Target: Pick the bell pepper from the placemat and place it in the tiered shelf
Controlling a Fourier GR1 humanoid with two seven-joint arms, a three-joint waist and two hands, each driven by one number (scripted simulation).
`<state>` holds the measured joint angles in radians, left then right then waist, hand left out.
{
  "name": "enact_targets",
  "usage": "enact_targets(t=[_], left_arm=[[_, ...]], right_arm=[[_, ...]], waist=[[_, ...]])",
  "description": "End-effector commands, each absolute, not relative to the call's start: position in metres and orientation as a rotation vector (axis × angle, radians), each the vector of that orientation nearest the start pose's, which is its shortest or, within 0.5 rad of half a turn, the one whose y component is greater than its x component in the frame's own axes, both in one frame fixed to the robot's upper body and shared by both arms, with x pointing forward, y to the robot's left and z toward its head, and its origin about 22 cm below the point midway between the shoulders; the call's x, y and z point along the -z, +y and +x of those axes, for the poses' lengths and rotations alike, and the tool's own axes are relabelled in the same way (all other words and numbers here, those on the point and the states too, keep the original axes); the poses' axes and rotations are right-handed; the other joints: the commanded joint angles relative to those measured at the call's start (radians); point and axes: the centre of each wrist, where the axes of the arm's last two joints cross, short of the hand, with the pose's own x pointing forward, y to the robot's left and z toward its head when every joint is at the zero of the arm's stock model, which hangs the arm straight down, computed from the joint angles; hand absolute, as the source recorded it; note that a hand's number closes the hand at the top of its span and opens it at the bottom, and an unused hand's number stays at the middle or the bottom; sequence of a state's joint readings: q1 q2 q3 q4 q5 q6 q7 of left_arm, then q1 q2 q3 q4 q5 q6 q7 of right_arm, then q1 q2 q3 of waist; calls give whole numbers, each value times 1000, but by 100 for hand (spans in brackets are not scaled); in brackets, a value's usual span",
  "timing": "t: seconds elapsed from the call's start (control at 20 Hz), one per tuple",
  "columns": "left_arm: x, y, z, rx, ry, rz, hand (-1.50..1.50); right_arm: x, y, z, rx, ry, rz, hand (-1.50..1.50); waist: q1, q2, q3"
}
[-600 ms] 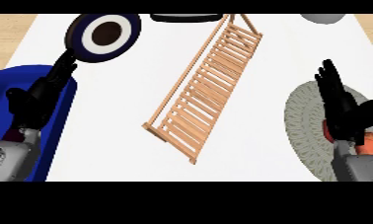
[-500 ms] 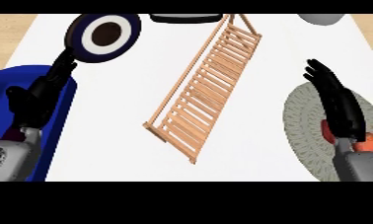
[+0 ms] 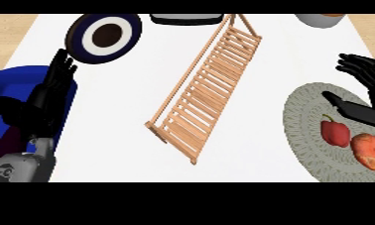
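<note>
The wooden tiered shelf is lying slantwise across the middle of the white counter, leaving bare counter showing on both sides of it. At the right edge the right hand is hovering with fingers spread wide over the far part of the grey placemat, just beyond the shiny red bell pepper, which is sitting on the mat beside an orange thing. The left hand is resting open, fingers up, at the left edge over a blue object, near a dark plate.
</note>
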<state>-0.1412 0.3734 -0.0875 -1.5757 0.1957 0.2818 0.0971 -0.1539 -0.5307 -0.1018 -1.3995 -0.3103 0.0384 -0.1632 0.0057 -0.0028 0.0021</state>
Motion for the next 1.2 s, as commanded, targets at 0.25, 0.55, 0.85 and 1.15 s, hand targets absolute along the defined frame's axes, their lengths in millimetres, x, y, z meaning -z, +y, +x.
enact_targets(t=[0.25,0.55,0.85,1.15], left_arm=[[-50,280,259,-46,-1590,271,0],[-45,273,249,-51,-1588,272,0],[-66,269,259,-51,-1615,255,0],[-64,268,255,-30,-1594,223,0]], right_arm=[[-142,-422,245,-601,-1709,-117,-150],[-192,-386,238,-1012,-1478,-330,-150],[-215,-336,226,-1273,-1288,-713,-150],[-182,-291,210,-1252,-1129,-833,-150]], waist=[[-23,-4,-3],[-16,-7,-7],[-8,-4,-6],[2,2,-3]])
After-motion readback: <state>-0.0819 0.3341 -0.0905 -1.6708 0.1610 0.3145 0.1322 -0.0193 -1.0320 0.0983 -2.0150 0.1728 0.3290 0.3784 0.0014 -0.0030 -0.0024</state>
